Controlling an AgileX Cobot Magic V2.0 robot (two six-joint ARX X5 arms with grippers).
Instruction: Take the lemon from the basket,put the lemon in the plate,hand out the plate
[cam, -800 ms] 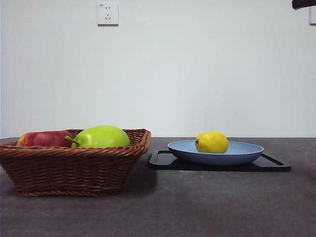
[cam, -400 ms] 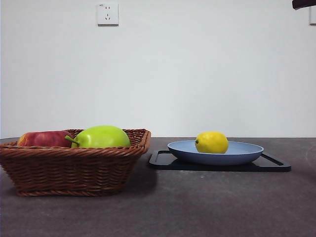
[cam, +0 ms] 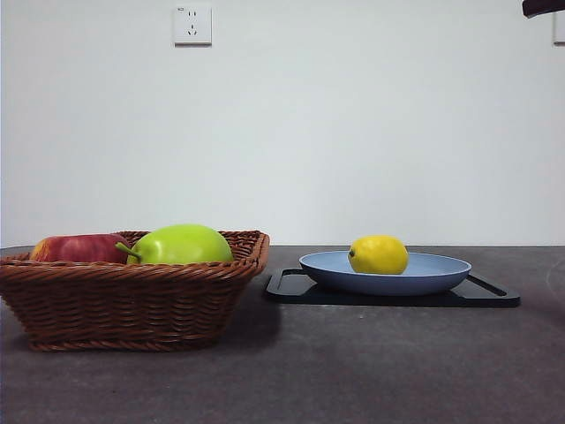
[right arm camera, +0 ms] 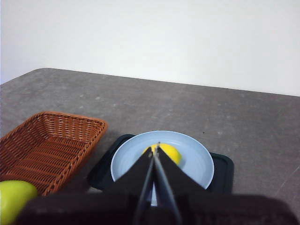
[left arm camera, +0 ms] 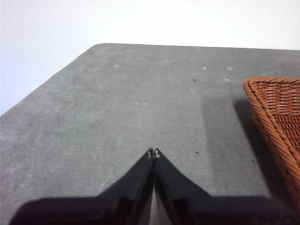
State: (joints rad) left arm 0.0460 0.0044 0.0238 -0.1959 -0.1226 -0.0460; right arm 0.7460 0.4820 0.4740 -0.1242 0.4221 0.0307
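The yellow lemon (cam: 379,254) lies in the light-blue plate (cam: 441,272), which sits on a flat black tray (cam: 494,296) right of the wicker basket (cam: 132,300). In the right wrist view my right gripper (right arm camera: 155,146) is shut and empty, held high above the plate (right arm camera: 197,161), with the lemon (right arm camera: 169,153) partly hidden behind its tips and the basket (right arm camera: 51,140) beside the tray. In the front view this arm shows only as a dark tip (cam: 542,7) at the top right corner. My left gripper (left arm camera: 153,152) is shut and empty over bare table beside the basket's rim (left arm camera: 272,117).
A yellow-green stemmed fruit (cam: 181,245) and a red apple (cam: 79,248) lie in the basket. The green fruit also shows in the right wrist view (right arm camera: 14,199). A white wall socket (cam: 192,25) is on the back wall. The grey table (cam: 353,371) runs to a rounded corner (left arm camera: 101,47).
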